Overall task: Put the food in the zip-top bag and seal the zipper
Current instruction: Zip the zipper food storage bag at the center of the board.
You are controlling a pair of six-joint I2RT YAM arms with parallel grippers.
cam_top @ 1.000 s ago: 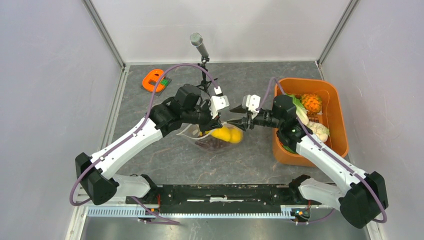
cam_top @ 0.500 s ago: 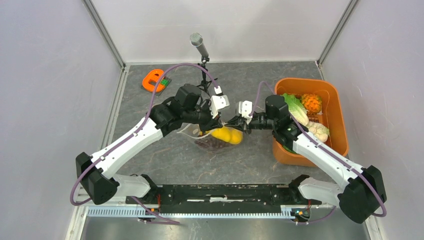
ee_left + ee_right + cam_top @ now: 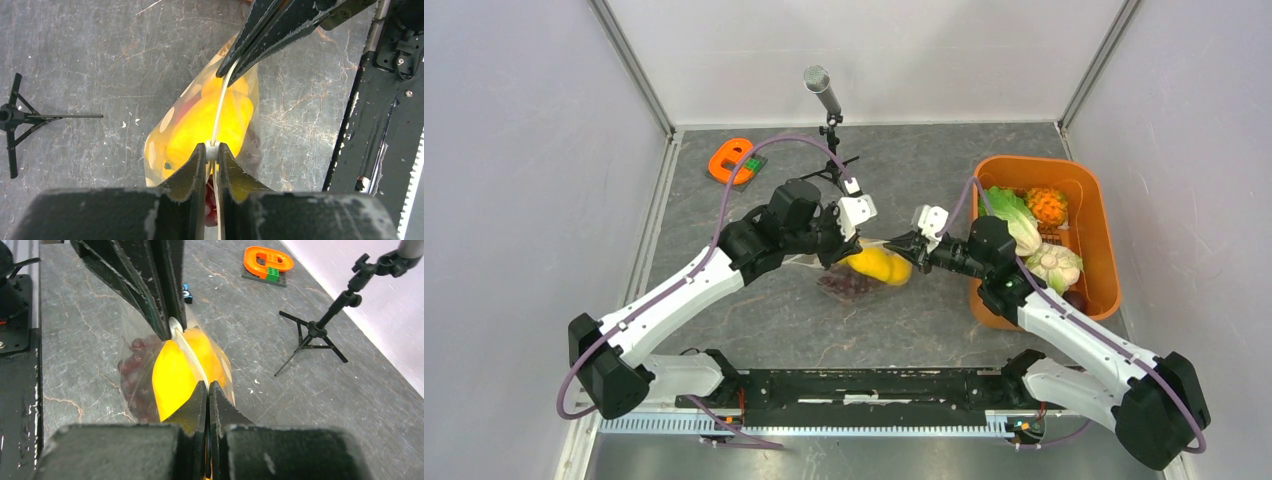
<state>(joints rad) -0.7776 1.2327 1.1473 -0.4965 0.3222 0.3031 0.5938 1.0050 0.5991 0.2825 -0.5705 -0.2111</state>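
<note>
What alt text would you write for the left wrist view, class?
The left arm's black fingers and the right arm's black fingers pinch opposite ends of the whitish zipper strip on a clear dotted plastic bag holding yellow toy fruit.

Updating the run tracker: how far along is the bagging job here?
Done: yellow toy fruit and purple grapes are in the zip-top bag. In hand: left gripper and right gripper each pinch the zipper, the bag slung between them. Left: lettuce and cauliflower lie in the orange tub; whether the zipper is sealed along its length I cannot tell.
</note>
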